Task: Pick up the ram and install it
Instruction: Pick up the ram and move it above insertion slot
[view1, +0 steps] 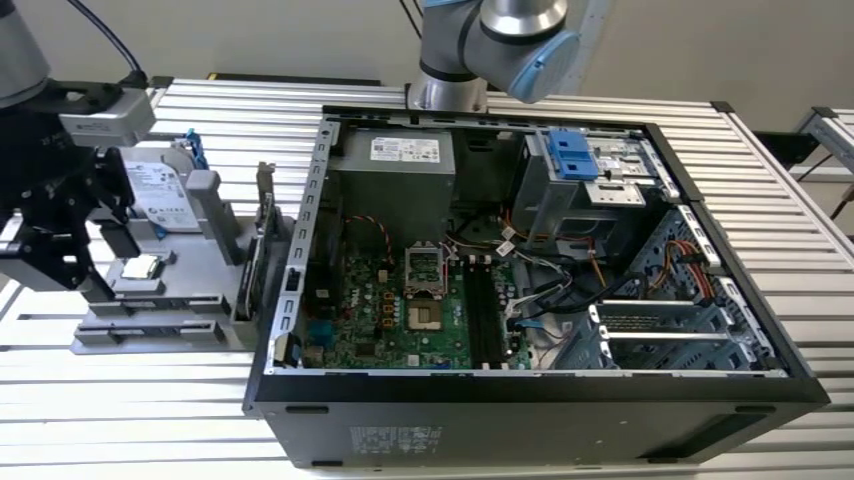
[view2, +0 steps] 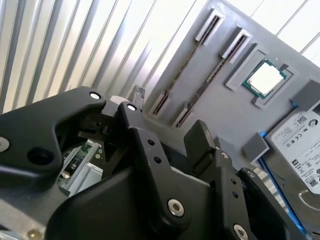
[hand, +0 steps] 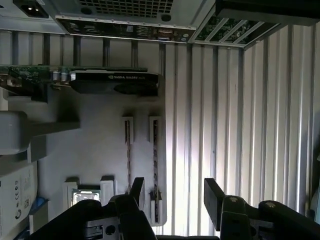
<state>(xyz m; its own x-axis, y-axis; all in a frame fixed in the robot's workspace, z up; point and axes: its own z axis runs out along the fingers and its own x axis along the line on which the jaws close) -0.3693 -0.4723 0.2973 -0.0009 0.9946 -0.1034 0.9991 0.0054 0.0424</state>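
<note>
Ribbed silver metal slats make up the work surface. A grey moulded plastic parts tray (hand: 100, 130) and an open black steel computer case (view1: 534, 405) are set side by side on it.

The ram (hand: 155, 165), a long thin circuit-board stick, is seen edge-on in the first wrist view as a narrow dark line with a brownish sheen. It is stood on edge in raised grey slot holders on the tray. A second, similar stick (hand: 127, 147) is held in matching holders just beside it.

The black, angular metal gripper (hand: 175, 186) is held over the tray with its two fingers spread apart and nothing gripped. The ram lies within the gap, nearer one finger than the other, and no contact can be seen.

The pick-up step is judged to be in hand, at the approach stage, with the install not yet begun. A grasp is judged to call for the fingers being centred over the thin edge and closed on the flat faces. So narrow and rigid a board could otherwise tip or slip in its holders.

Further out on the tray are found:
- a square silver processor (view2: 265, 80) in a recess
- a silver hard drive (view2: 300, 145) with a white label and a blue bracket
- a black-shrouded expansion card (hand: 115, 82)

Inside the case, long black memory slots (view1: 483, 320) are seen on a green motherboard (view1: 380, 320).
</note>
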